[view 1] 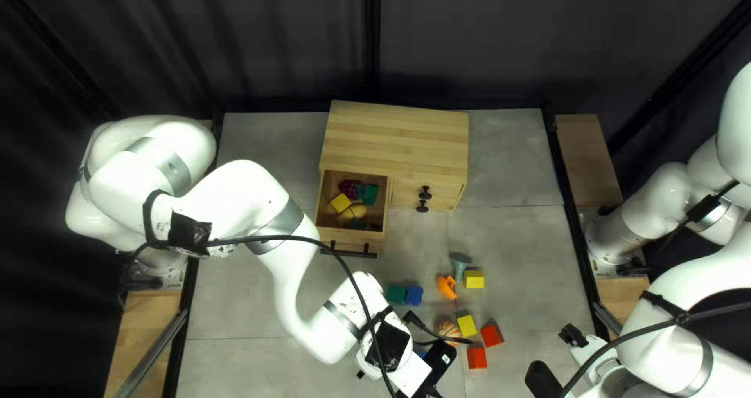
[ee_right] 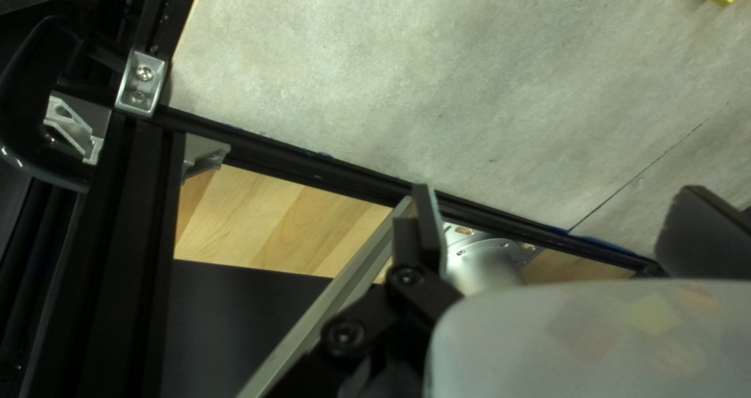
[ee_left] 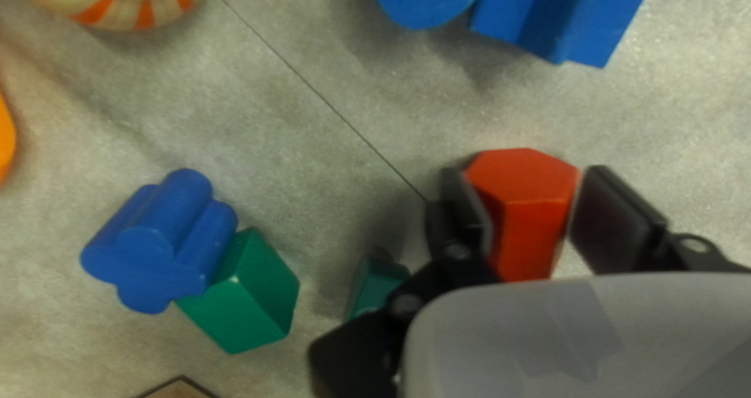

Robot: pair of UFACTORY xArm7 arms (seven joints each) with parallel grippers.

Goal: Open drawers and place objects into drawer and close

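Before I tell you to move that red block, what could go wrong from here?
The open drawer already holds several pieces, so another might stack up and keep it from closing. The cable on my left arm crosses near the drawer handle in the top left view and could snag. The red hexagonal block is pinched between my left end effector's two fingers, so it might twist or slip if bumped.

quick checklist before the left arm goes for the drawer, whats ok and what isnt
1. Left gripper, jaws shut on the hexagonal red block: ok
2. Red block lifted off the table: cannot tell
3. Drawer pulled open: ok
4. Left gripper above the drawer: not ok, it is nearer the table's near edge
5. Right gripper away from the drawer: ok
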